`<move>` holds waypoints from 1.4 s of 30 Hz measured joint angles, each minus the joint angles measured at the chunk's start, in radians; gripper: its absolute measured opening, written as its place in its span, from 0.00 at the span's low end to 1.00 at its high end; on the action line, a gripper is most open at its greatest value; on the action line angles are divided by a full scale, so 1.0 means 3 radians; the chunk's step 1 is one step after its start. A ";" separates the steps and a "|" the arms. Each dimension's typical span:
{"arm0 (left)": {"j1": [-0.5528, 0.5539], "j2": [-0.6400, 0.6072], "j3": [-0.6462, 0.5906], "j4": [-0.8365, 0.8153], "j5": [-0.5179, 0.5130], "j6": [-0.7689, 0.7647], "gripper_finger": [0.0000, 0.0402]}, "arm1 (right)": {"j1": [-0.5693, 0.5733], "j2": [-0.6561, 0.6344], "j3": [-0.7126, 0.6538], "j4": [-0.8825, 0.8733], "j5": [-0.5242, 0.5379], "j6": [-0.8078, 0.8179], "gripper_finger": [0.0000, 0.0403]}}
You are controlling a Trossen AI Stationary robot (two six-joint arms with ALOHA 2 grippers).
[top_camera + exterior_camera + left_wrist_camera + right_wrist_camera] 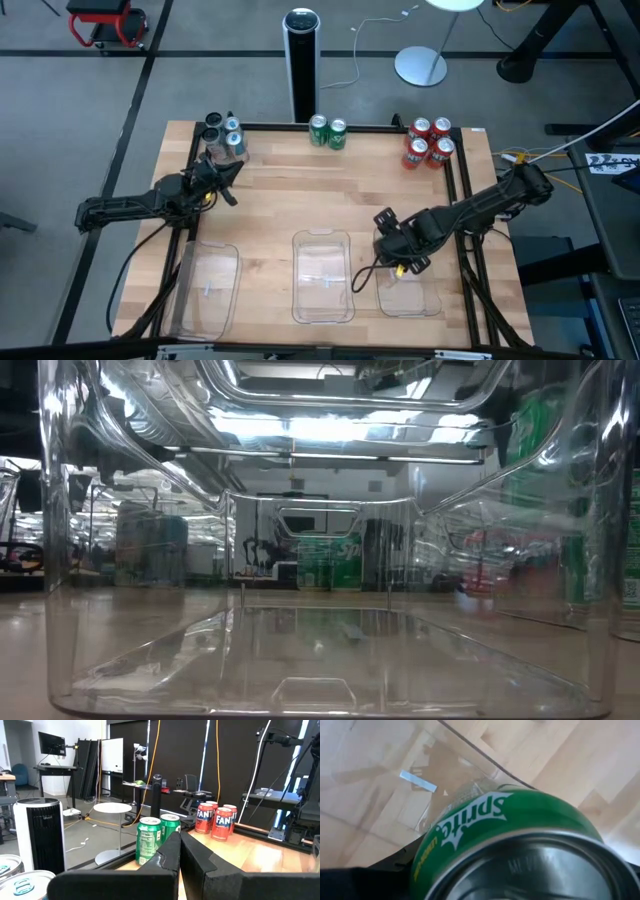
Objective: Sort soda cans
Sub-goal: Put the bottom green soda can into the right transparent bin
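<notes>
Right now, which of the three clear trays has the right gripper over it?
The right-hand tray, nearest the right arm. The right gripper hangs over its far end holding a green Sprite can; the middle tray and left tray have no gripper over them.

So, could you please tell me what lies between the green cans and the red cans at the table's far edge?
Nothing: in the high view, only bare wooden table separates the green cans from the red cans.

Three clear trays (322, 276) are set along the wooden worktop (290, 190); silver (224, 137), green (328, 131) and apparently four red cans (428, 142) are grouped behind.
</notes>
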 joint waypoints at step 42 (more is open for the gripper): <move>0.0000 0.0000 0.0000 0.0041 0.0000 -0.0009 0.00 | -0.0298 0.0006 0.0050 0.0173 -0.0324 -0.0514 0.92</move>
